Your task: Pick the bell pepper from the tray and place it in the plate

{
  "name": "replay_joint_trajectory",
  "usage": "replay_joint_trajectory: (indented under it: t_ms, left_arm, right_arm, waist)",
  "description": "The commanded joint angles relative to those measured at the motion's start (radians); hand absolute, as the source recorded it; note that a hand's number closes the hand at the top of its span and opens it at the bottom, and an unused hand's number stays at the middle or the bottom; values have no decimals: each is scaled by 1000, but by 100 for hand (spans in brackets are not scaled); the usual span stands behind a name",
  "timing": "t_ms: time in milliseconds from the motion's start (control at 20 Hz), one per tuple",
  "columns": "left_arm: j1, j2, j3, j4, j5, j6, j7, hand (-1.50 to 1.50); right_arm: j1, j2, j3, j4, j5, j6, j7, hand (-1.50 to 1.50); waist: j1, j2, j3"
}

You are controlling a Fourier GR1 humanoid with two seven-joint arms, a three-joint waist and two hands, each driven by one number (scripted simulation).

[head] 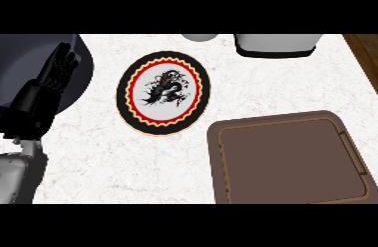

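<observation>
White marbled desk (88, 181) carries a round dragon-patterned plate (164, 92); right of it, a brown rectangular tray (289, 161) (no pepper visible); left of it, the black left hand (55, 71) rests, fingers straight.

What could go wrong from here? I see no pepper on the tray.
1. The brown tray shows no bell pepper, and neither does the plate, so a reach may close on nothing.
2. Only the left hand shows, open at the left edge; the right hand is out of view.
</observation>
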Motion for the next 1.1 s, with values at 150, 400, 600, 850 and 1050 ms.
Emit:
replay_joint_trajectory:
  t_ms: [150,400,600,850,1050]
  left_arm:
    - [24,-15,27,-72,0,-25,47,0]
    - [64,-52,3,-105,-48,-13,46,0]
    - [35,-55,5,-9,-52,-29,-22,0]
    - [-40,-50,-10,-29,-30,-52,34,0]
    - [-75,-60,-49,-48,-29,-82,8,0]
  right_arm:
    - [-63,-16,10,-33,77,19,100,-150]
    - [-159,12,7,62,134,-35,149,-150]
    - [-190,18,-48,31,15,-11,26,150]
    - [-385,-77,23,15,311,-154,211,150]
    - [-365,-330,51,12,510,-17,202,150]
  waist:
    - [2,-1,-1]
    - [4,-1,0]
    - [-5,-2,0]
    - [81,19,-1]
    - [238,78,-16]
